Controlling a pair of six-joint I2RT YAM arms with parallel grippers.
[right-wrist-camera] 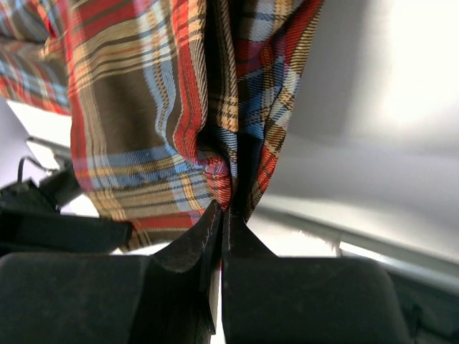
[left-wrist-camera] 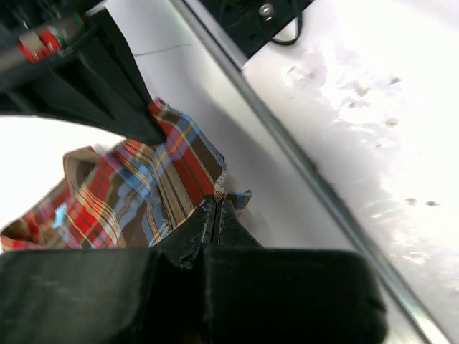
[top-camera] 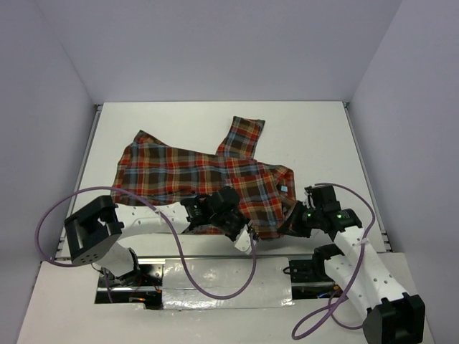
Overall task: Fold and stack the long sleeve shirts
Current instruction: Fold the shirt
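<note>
The long sleeve shirt [top-camera: 208, 172], a red, brown and blue plaid, lies spread on the white table [top-camera: 323, 143], one sleeve [top-camera: 244, 135] reaching toward the back. My left gripper [top-camera: 238, 226] sits at the shirt's near hem. In the left wrist view the left gripper [left-wrist-camera: 217, 203] is shut, with the shirt's [left-wrist-camera: 143, 190] hem corner pinched at its tips. My right gripper [top-camera: 291, 218] is at the shirt's near right corner. The right wrist view shows the right gripper [right-wrist-camera: 224, 212] shut on a bunched fold of the shirt [right-wrist-camera: 136, 107], which hangs gathered from the tips.
Purple cables [top-camera: 215, 290] loop from both arms over the near edge. A metal rail [left-wrist-camera: 323, 193] and the shiny mounting plate [top-camera: 229, 283] run along the table's front. Grey walls close in the table on the left, right and back.
</note>
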